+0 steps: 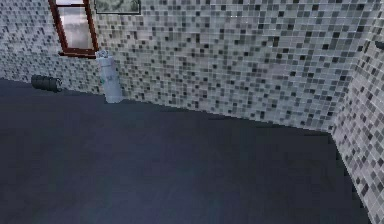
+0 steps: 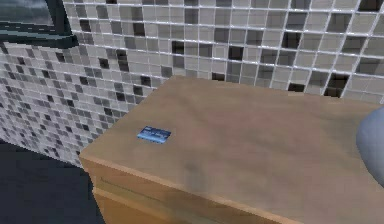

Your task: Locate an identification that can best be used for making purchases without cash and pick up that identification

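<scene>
Seems to be at the end of locating, just short of the pick. On the wooden worktop (image 2: 260, 150), near its corner at the arm side view's left: a small blue card (image 2: 154, 134), lying flat, well apart from the grey rounded thing (image 2: 373, 140) at the right edge (probably the payment card, though too small to confirm). Cannot tell how the fingers stand. Next calls for reaching out over the worktop, lowering to the card and lifting something thin and flat off the wood, so needs careful alignment.
</scene>
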